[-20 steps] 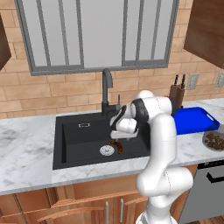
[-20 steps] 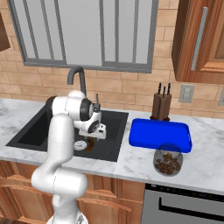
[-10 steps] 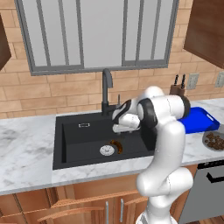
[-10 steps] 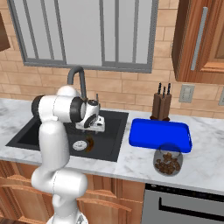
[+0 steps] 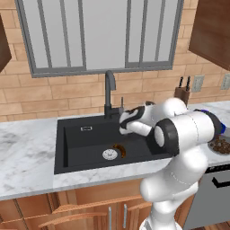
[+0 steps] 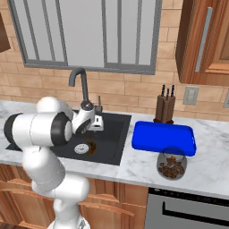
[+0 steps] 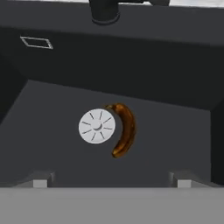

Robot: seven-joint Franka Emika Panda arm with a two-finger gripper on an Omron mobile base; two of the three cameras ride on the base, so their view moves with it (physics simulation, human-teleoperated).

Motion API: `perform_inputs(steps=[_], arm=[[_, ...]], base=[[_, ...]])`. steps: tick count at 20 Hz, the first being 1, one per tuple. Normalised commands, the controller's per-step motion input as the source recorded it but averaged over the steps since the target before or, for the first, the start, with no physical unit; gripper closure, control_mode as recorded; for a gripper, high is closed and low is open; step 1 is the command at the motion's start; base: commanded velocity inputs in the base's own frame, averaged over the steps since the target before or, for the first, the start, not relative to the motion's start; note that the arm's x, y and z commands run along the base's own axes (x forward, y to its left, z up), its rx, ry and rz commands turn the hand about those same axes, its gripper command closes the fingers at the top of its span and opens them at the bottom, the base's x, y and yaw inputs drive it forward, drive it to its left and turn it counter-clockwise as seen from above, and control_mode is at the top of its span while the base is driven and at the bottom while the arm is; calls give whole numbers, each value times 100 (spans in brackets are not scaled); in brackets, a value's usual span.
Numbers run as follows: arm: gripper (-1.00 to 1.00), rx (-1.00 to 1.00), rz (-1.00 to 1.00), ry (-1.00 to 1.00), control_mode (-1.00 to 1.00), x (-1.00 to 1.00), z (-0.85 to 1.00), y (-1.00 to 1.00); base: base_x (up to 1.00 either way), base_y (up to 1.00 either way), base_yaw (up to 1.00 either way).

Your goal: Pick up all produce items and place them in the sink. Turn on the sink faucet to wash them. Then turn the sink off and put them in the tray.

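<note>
The gripper (image 7: 109,181) hangs above the sink (image 5: 74,143) with its jaws spread wide and nothing between them; in the hand view its two finger tips (image 7: 40,180) rise far apart at the lower edge. In the left base view the gripper (image 5: 122,125) sits over the right rear part of the basin, near the base of the sink faucet (image 5: 109,92); in the right base view the gripper (image 6: 95,121) is just in front of the faucet (image 6: 79,85), beside its thin upright lever (image 6: 99,102).

The produce item (image 7: 124,129), a curved dark brown piece tinged with orange, lies flat on the basin floor below the gripper and apart from it. Its inner curve wraps the right side of the round silver drain (image 7: 97,126), touching or nearly touching the drain's edge. The same piece appears in the left base view (image 5: 119,150) and, clear of the arm, in the right base view (image 6: 91,146). A small silver overflow plate (image 7: 36,42) is set in the rear wall of the basin.

On the marble counter (image 6: 138,165) to the right of the sink lies the blue tray (image 6: 163,137). A round dish of brown lumps (image 6: 171,167) stands just in front of the tray, and a knife block (image 6: 164,107) stands behind it against the brick wall.
</note>
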Motion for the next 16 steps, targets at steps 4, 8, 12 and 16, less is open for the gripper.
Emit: perform_inputs(steps=[4,8,12,16], arm=[[-100,0,2,-25,-100,-67,73,-1],[-100,-1,2,-24,-100,-51,75,-4],[-100,0,1,-22,-100,-17,70,-10],[-100,0,0,-21,-100,0,59,-15]], base=[[0,0,0],[0,0,0],[0,0,0],[0,0,0]])
